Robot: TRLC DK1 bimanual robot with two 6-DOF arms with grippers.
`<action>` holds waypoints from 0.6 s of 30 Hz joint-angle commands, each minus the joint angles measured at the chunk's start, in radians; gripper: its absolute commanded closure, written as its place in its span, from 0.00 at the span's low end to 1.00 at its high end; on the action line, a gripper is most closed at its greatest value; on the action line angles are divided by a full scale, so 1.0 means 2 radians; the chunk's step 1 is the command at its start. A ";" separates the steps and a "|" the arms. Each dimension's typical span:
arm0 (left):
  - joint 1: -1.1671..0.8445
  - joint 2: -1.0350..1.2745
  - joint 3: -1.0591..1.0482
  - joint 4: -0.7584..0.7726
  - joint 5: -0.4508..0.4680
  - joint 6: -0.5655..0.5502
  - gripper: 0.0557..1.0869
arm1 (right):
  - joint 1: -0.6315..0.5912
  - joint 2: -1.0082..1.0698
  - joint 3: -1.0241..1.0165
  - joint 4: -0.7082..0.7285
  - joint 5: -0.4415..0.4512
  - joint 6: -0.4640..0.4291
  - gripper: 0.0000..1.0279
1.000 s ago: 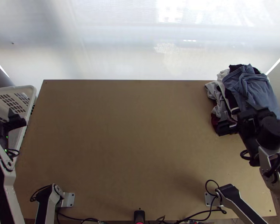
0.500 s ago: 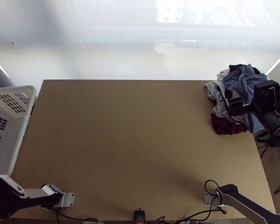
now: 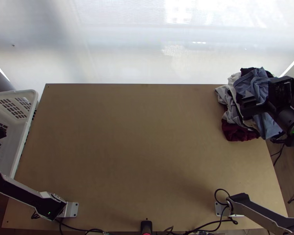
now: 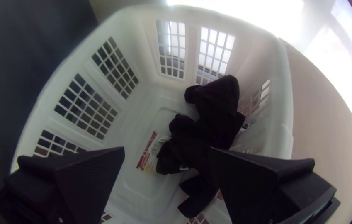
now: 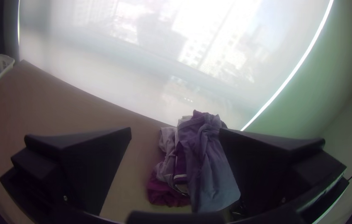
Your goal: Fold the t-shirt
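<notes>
On your L, the white plastic laundry basket [image 4: 284,99] sits beside the table [image 3: 127,137], w/ grid openings in its walls; inside it you've got black clothing [image 4: 209,120], bunched on the floor twd the table-side wall, plus a printed label [image 4: 146,153] on the floor next to it. Your L gripper [image 4: 167,147] is released over the basket, fingers spread wide. The other clothes are in a loose pile at the table's far R corner: a blue-grey garment [image 5: 211,166] bunched on top, light grey cloth [image 3: 224,93] & white cloth [image 3: 234,79] along its L side, maroon cloth [image 3: 239,134] at the near end. You can't tell which pc is the t-shirt, in the pile or in the basket. Your R gripper [image 3: 244,104] is over the pile, also released, fingers well apart. View by view: L wrist cam gives you the basket floor w/ the label, while top cam cuts the basket off at its L edge. R wrist cam gives you a dark strip w/ white trim [image 5: 180,176] btwn the grey & blue-grey cloth, approx where the gripper covers part of the pile in top view.
</notes>
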 commanded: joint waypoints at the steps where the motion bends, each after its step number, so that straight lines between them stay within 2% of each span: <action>1: -0.014 0.145 0.127 -0.055 0.008 0.021 0.05 | 0.000 0.021 0.019 -0.008 -0.001 0.002 0.04; 6: -0.029 0.211 0.210 -0.118 0.008 0.052 0.05 | 0.000 0.026 0.028 -0.013 0.000 0.001 0.04; 18: -0.058 0.313 0.295 -0.101 -0.009 0.071 0.05 | -0.001 0.028 0.028 -0.025 0.000 -0.003 0.04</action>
